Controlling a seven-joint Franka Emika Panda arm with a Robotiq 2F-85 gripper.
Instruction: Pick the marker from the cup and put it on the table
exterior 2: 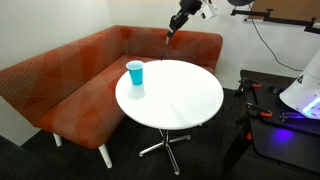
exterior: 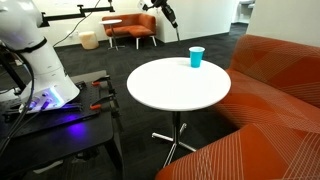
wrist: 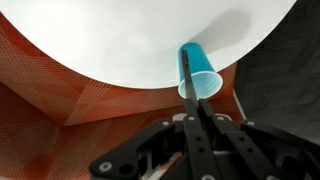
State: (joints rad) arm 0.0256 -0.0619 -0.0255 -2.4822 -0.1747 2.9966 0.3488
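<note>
The arm reached high above the table, its wrist up at the top of both exterior views. The gripper pointed down at a slant, over the middle part of the table. Its fingers were clamped together on the marker, which hung out of them as a thin dark stick, tilted, well clear of the tabletop. In the wrist view the marker ran straight out from between the fingers and crossed in front of the cup far below.

The cup stood upright near the table's edge, on the side closest to the orange-red corner sofa, well apart from the marker. The sofa wrapped round that side of the table. A dark workbench carrying the robot's white base stood just beside the opposite edge. An orange armchair sat far back in the room. The marker hung between the gripper and the white tabletop.
</note>
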